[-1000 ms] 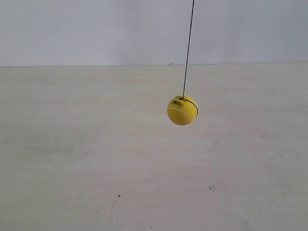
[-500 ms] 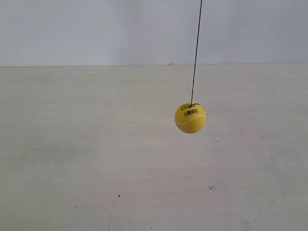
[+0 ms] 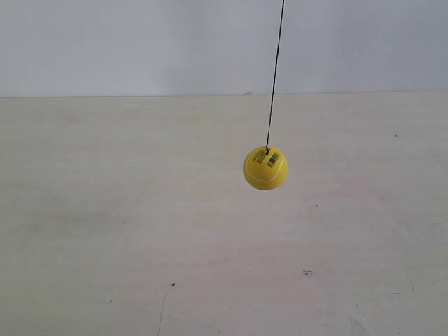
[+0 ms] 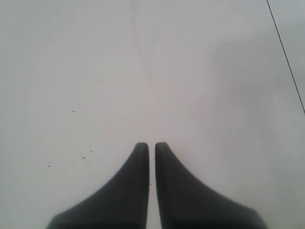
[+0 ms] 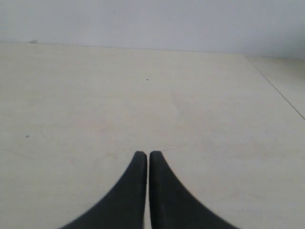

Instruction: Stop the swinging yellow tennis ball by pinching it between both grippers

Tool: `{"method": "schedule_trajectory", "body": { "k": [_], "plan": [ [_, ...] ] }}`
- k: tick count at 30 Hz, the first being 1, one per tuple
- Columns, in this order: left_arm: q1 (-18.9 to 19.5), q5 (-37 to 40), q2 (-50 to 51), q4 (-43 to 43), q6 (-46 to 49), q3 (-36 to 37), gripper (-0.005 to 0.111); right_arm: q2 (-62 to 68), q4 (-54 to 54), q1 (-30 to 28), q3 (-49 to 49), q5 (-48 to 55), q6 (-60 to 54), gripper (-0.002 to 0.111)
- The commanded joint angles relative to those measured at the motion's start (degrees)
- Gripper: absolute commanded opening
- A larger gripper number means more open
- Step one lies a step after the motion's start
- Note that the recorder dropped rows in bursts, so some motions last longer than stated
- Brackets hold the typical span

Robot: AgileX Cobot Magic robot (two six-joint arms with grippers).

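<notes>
The yellow tennis ball (image 3: 266, 168) hangs above the table on a thin dark string (image 3: 274, 77), right of centre in the exterior view, with printed marks on its upper face. Neither arm shows in the exterior view. My left gripper (image 4: 152, 144) is shut, its black tapered fingers nearly touching, with only bare surface ahead and the string (image 4: 286, 55) crossing one corner of that view. My right gripper (image 5: 148, 153) is also shut with nothing held, pointing over the pale table; the ball is not in either wrist view.
A pale wooden table (image 3: 140, 231) with small dark specks fills the scene, backed by a plain light wall (image 3: 140, 42). In the right wrist view the table's edge (image 5: 276, 88) runs along one side.
The ball swung to the exterior view's right and slightly lower, then back to the left, turning so its printed marks now face more forward.
</notes>
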Motion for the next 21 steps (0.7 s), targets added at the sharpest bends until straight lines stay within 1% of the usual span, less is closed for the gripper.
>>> {"method": "schedule_trajectory", "body": {
  "k": [1, 13, 16, 21],
  "plan": [
    [0.1, 0.3, -0.1, -0.1, -0.6, 0.3, 0.005, -0.3, -0.5, 0.0, 0.0, 0.0, 0.0, 0.000],
    [0.1, 0.3, -0.1, -0.1, -0.6, 0.3, 0.005, -0.3, -0.5, 0.0, 0.0, 0.0, 0.1, 0.000],
    [0.1, 0.9, -0.1, 0.2, 2.3, 0.3, 0.005, -0.3, -0.5, 0.0, 0.0, 0.0, 0.1, 0.000],
    [0.1, 0.9, -0.1, 0.2, 2.7, 0.3, 0.005, -0.3, -0.5, 0.0, 0.0, 0.0, 0.1, 0.000]
  ]
}}
